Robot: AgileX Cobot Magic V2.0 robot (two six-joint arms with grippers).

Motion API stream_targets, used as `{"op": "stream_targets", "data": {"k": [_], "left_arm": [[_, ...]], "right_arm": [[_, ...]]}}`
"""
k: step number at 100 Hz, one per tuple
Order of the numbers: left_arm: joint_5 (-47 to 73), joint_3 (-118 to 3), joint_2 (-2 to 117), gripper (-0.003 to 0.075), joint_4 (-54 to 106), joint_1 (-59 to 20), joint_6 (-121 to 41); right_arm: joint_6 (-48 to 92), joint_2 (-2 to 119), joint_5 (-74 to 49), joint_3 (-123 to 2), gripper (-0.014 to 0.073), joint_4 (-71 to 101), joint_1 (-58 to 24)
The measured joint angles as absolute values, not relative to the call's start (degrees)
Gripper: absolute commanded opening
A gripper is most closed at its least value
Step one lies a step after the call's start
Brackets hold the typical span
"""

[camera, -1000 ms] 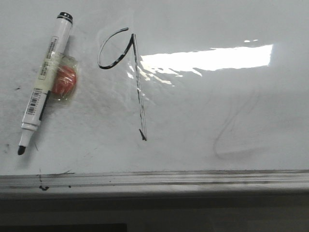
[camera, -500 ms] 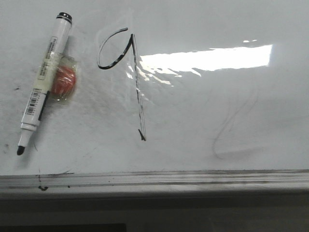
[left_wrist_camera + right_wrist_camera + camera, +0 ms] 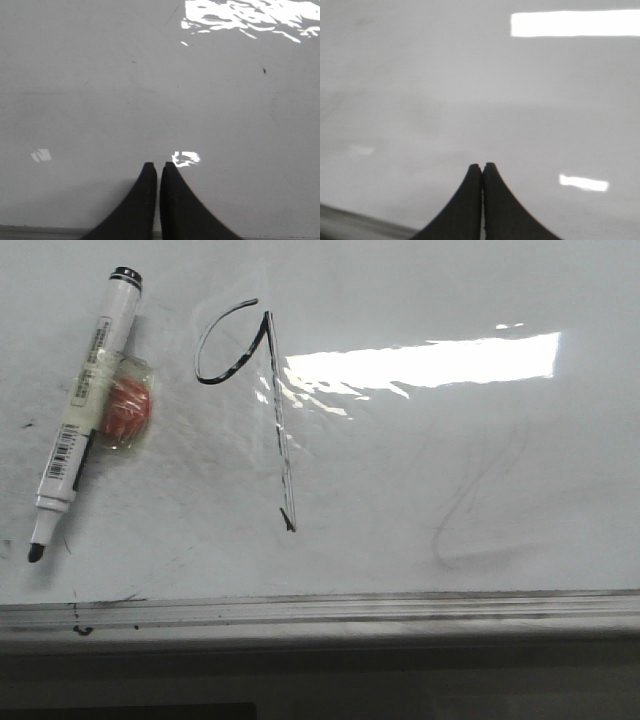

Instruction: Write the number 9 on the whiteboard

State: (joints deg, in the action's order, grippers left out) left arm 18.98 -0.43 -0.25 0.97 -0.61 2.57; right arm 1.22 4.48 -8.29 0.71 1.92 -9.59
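The number 9 (image 3: pixel 270 410) is drawn in thin black marker on the whiteboard (image 3: pixel 420 480), with a small open loop above a long slanted stem. An uncapped white marker (image 3: pixel 80 400) lies on the board at the left, tip toward the front edge. No gripper shows in the front view. My left gripper (image 3: pixel 158 165) is shut and empty over bare board. My right gripper (image 3: pixel 483 165) is shut and empty over bare board too.
A red object in clear wrapping (image 3: pixel 128 412) lies against the marker. A faint grey erased curve (image 3: pixel 480 510) marks the board at the right. The grey metal frame edge (image 3: pixel 320 608) runs along the front. A bright light reflection (image 3: pixel 430 362) crosses the board.
The whole scene in the front view has shifted slightly to the left. The marker, the red object and the 9 keep their places relative to each other.
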Motion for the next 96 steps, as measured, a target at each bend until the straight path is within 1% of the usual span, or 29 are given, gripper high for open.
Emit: {"op": "stream_targets", "data": {"k": [8, 15, 25, 34, 96], "left_arm": [[19.0, -0.4, -0.2, -0.002, 1.0, -0.6, 2.6], [19.0, -0.4, -0.2, -0.002, 1.0, -0.6, 2.6], [19.0, -0.4, -0.2, -0.002, 1.0, -0.6, 2.6], [19.0, -0.4, -0.2, -0.002, 1.0, -0.6, 2.6], [19.0, -0.4, -0.2, -0.002, 1.0, -0.6, 2.6]], "right_arm": [[1.2, 3.6, -10.2, 0.7, -0.0066, 1.8, -2.6], [1.2, 1.4, -13.5, 0.7, -0.0066, 1.3, 1.6], [1.2, -0.3, -17.8, 0.7, -0.0066, 0.0, 5.4], [1.2, -0.6, -18.2, 0.7, -0.0066, 0.0, 7.8], [1.1, -0.6, -18.4, 0.7, -0.0066, -0.4, 8.9]]}}
